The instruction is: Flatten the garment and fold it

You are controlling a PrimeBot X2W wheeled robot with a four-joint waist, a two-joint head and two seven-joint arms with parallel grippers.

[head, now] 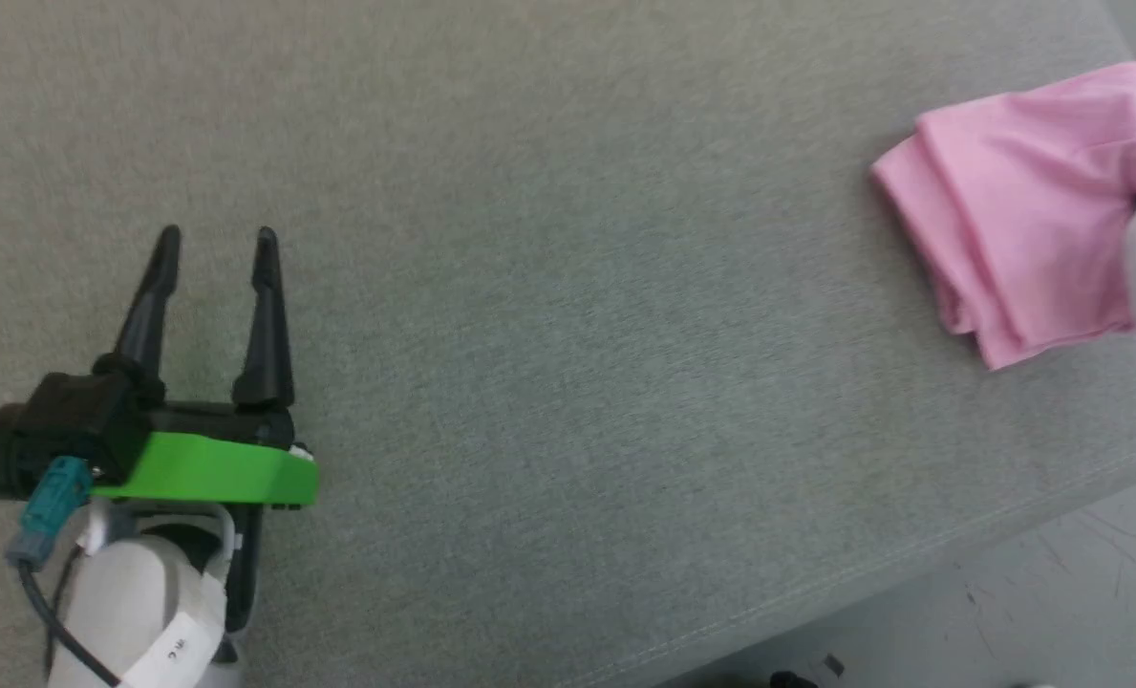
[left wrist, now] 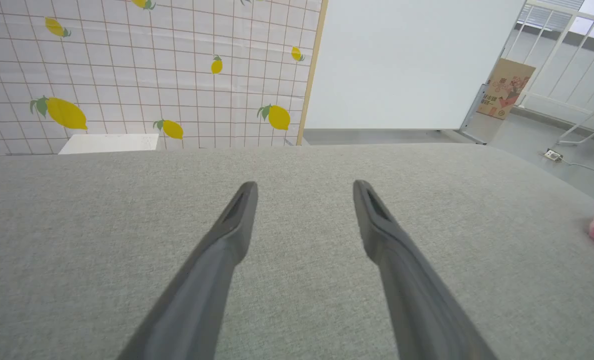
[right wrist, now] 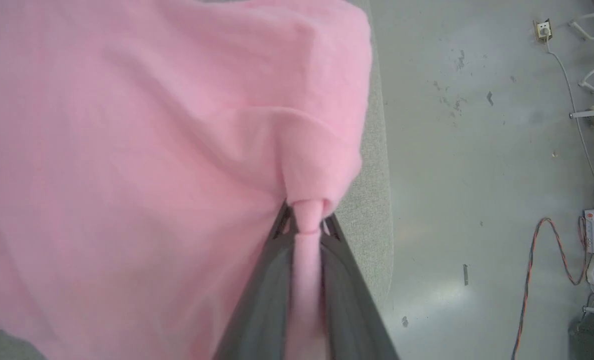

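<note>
Though left end effector [head: 216, 237] wide apart, right end effector [right wrist: 306, 220] tight on garment [head: 1017, 210] fold.

The left claw [head: 217, 239] has 2 black tapered fingers [head: 264, 325], a green plate [head: 214, 473], teal connector [head: 52, 506] and white forearm [head: 138, 602].

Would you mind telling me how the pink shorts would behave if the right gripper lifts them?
Probably floppy: the shorts bunch where the right gripper pinches them. Likely light, being thin cloth; their stacked folds may fall open.
</note>
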